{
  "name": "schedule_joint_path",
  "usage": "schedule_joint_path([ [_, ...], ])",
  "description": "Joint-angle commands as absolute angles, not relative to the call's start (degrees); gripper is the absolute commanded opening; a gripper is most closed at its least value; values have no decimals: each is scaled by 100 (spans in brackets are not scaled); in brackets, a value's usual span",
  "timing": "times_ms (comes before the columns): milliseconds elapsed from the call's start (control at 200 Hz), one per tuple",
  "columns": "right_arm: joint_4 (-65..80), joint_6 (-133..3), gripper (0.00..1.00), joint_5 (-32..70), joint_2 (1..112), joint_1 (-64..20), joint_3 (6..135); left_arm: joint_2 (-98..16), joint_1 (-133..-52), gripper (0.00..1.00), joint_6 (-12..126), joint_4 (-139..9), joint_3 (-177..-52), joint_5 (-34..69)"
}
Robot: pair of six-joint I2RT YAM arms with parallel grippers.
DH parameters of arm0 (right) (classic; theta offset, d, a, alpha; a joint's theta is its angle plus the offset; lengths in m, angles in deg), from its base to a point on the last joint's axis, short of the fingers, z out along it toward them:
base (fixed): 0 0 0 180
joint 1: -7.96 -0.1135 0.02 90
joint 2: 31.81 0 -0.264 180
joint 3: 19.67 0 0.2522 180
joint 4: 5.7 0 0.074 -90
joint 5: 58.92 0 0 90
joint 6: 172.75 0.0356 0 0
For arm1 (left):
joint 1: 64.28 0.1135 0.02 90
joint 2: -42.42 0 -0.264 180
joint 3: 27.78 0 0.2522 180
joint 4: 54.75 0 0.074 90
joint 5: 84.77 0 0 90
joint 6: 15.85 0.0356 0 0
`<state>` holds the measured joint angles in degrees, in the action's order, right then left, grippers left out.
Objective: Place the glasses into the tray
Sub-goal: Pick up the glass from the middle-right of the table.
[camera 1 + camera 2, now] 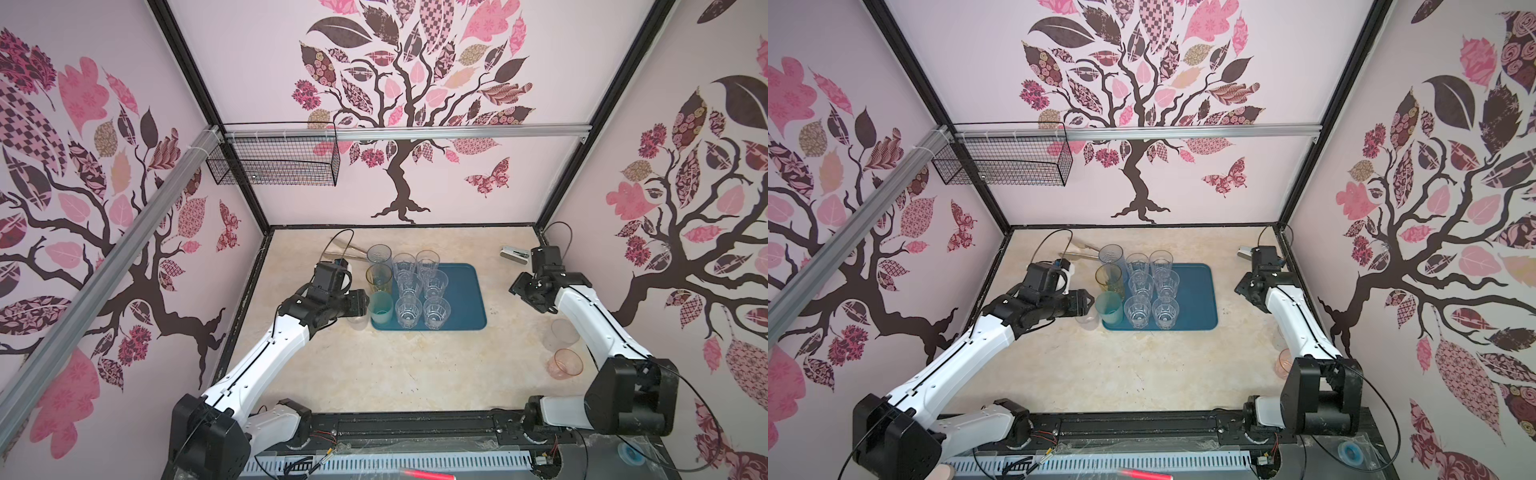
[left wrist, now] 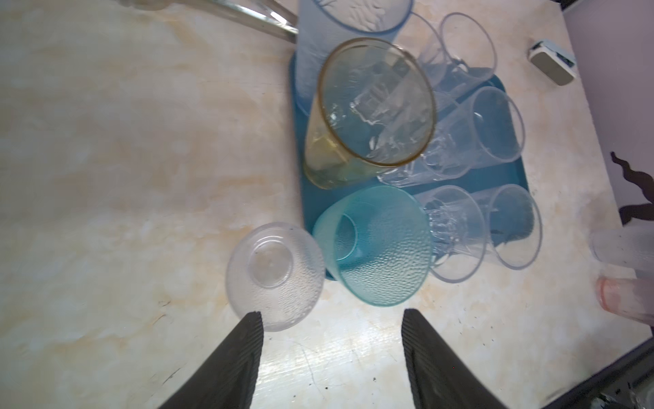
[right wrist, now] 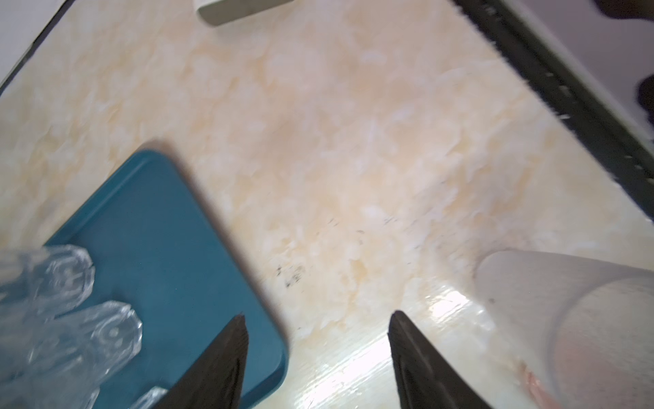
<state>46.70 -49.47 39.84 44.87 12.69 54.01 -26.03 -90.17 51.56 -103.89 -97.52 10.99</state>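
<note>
Left gripper [image 2: 331, 313]: jaws well apart with nothing between them; well above the beige marbled tabletop [image 1: 374, 374], aimed at the tray's near left corner.
Small clear dimpled glass [image 2: 274, 274]: on the tabletop just beside the tray's left rim, not on the tray. One fingertip [image 2: 254, 320] overlaps its near wall in the left wrist view; cannot tell whether they touch.
Judged reason: the wide jaw gap suits straddling this glass, probably the left arm's next pick.
Flat dark teal-blue plastic tray [image 1: 465, 291]: mid-table, with its right strip bare.
On tray, right of the left column: six short clear faceted tumblers [image 1: 422, 286], two columns of three, packed close.
On tray, left column, far to near: tall blue-grey glass [image 1: 379, 255], amber glass [image 2: 371, 106], teal-green dimpled glass [image 2: 375, 244].
Judged reason for packing: tight rows keep the right strip free for the glasses not yet placed.
Right gripper [image 3: 318, 313]: jaws apart and empty, view blurred; over the table between the tray's right rim and the frosted glass.
Off tray, right side: whitish frosted glass [image 1: 563, 334] and pinkish glass [image 1: 565, 363], close beside the right forearm.
Axis: all glasses read as upright, long axis vertical, mouths up, tapering to the base; their lean in the wrist views looks like perspective.
Not task items: metal tongs [image 1: 345, 249], white stapler [image 1: 514, 253], both at the far edge.
</note>
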Motion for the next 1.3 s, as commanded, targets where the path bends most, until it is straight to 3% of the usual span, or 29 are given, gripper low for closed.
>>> schedule_joint_path([
  [0,4907,-4884,68,4455,4100,1327,5520,-2778,-9332,66,5045,-9970,-10071,1206],
  [155,4986,-4783,72,4740,3954,1546,5502,-2892,-9604,66,5054,-9854,-10088,1147],
  [350,4557,-4555,72,4067,3855,2641,5068,-2859,-9601,67,5168,-9835,-10019,1104],
  [1295,3209,-4097,68,3750,4755,2786,4094,-3345,-9621,66,5541,-10403,-10410,1329],
])
